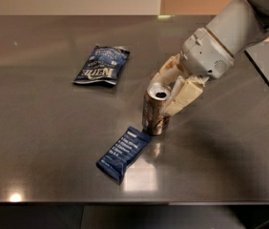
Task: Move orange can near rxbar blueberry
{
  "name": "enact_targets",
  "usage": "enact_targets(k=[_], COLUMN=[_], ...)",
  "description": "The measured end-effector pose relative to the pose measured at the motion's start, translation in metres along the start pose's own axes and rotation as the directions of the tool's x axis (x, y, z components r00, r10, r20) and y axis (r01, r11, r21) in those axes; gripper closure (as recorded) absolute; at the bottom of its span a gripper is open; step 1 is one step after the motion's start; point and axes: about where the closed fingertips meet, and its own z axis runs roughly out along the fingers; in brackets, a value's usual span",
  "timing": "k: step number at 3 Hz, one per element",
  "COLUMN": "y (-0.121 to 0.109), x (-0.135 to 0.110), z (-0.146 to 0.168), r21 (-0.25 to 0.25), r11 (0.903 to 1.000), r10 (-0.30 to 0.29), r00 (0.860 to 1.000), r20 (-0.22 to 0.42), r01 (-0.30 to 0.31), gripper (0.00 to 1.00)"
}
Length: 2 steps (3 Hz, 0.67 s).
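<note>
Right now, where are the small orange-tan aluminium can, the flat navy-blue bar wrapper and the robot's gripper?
Orange-tan aluminium can (153,117): camera view, on its side wall.
Navy-blue bar wrapper (122,152): camera view, on its middle.
Gripper (163,99): camera view, at the can's top.
</note>
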Motion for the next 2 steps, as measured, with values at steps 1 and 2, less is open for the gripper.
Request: enact_targets(k=[1, 2], y=[0.0000, -0.0042], x=[0.0009, 0.0041], z=[0.0050, 0.0100], r21=[-0.007, -0.009], r11=[1.0000, 1.0000], r10=[-0.002, -0.003], r00=[1.000, 1.000], r20=[-0.001, -0.002], r01=[0.002, 0.003], gripper=[0.59, 0.36])
